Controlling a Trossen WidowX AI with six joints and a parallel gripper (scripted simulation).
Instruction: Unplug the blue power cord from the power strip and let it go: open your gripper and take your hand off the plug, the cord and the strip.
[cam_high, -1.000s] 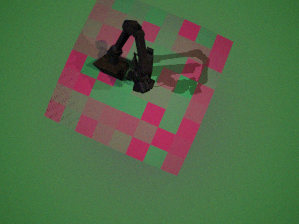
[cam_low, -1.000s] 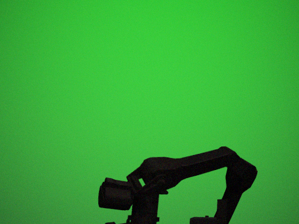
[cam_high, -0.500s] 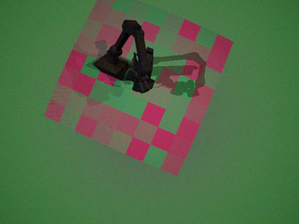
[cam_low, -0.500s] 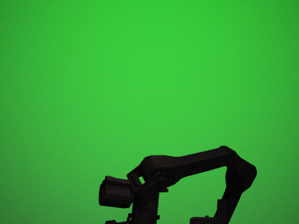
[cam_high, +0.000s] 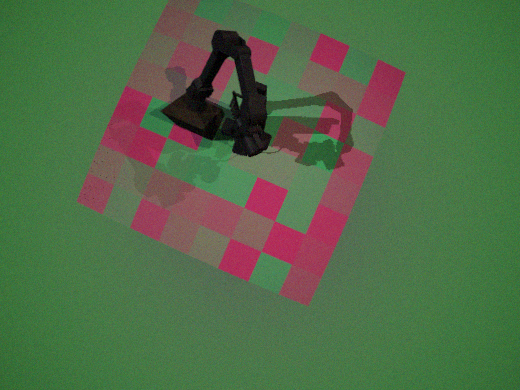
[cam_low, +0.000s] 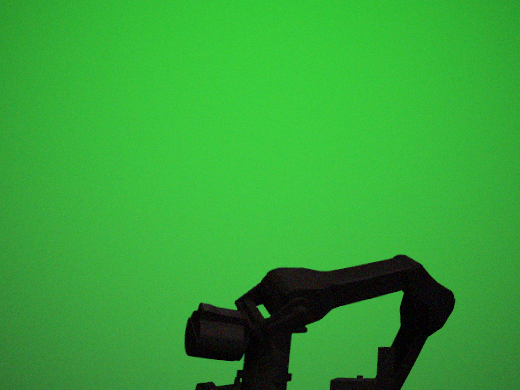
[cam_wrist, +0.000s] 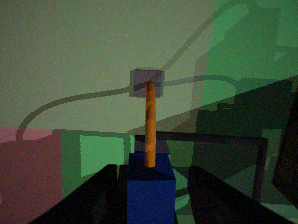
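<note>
The checkered pink-and-green surface (cam_high: 265, 200) carries the dark arm (cam_high: 245, 75), which folds over and points down near its own base. In the wrist view the gripper (cam_wrist: 152, 167) is parted, its dark fingers flanking the blue plug (cam_wrist: 150, 192) without clamping it. An orange cord (cam_wrist: 150, 125) runs from the plug's top to a small grey block (cam_wrist: 146, 82) on the surface.

Blue plug (cam_wrist: 150, 192) between parted claw (cam_wrist: 150, 197) fingers, orange cord (cam_wrist: 150, 125) rising.
</note>
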